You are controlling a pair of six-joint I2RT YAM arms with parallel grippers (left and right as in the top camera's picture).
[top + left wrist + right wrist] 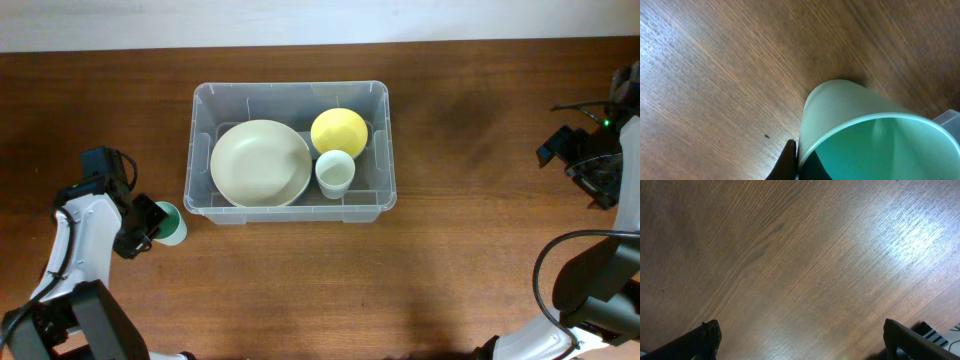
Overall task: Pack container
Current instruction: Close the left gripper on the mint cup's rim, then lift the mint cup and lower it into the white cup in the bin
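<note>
Overhead: clear rectangular container [290,90], rounded corners, rimmed.

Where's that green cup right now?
Seen from overhead, the green cup stands on the table on the left side, just outside the container's near-left corner, with the left gripper closed on its rim.

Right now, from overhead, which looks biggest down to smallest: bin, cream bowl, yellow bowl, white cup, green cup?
1. bin
2. cream bowl
3. yellow bowl
4. white cup and green cup: they look too alike to rank, and the green one is partly hidden.
</note>
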